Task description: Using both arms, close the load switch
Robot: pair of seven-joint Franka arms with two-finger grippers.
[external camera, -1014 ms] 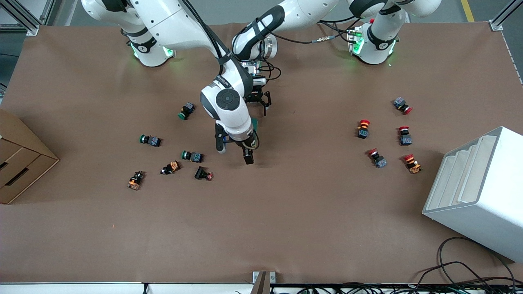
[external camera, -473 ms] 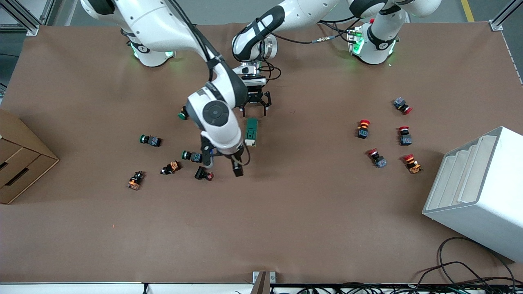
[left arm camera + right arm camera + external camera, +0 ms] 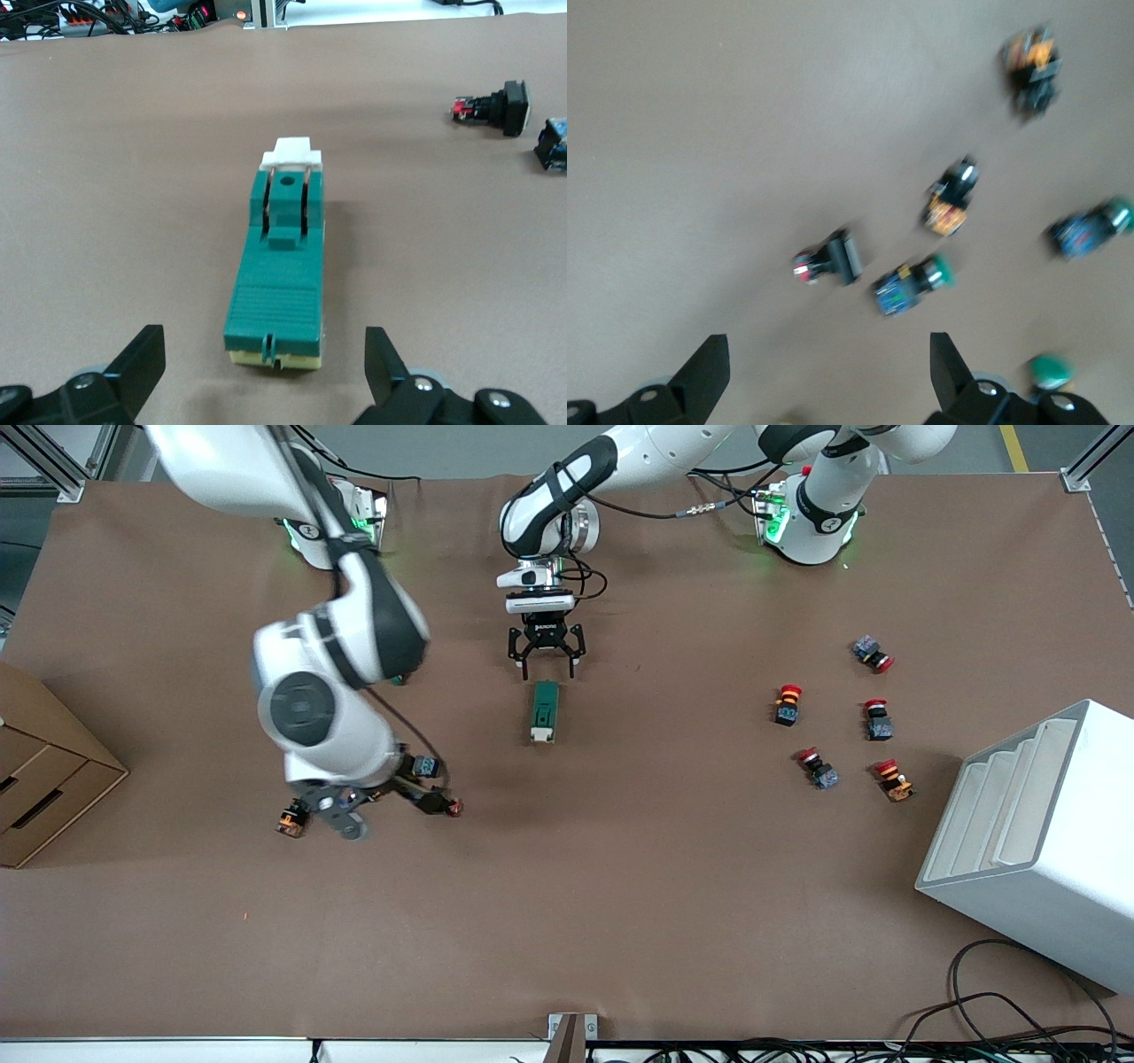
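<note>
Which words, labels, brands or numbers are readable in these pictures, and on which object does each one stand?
No text can be read with certainty.
left gripper: a small pale mark on its black body, too small to read.
load switch: no printing shows in the front or left wrist view.
push buttons: blurred, no legible marks.

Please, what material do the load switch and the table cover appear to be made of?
Load switch: probably moulded plastic, matte green body with a white lever end; two thin coppery strips look like metal. Table cover: matte brown, likely paper or felt; I cannot tell which.
</note>
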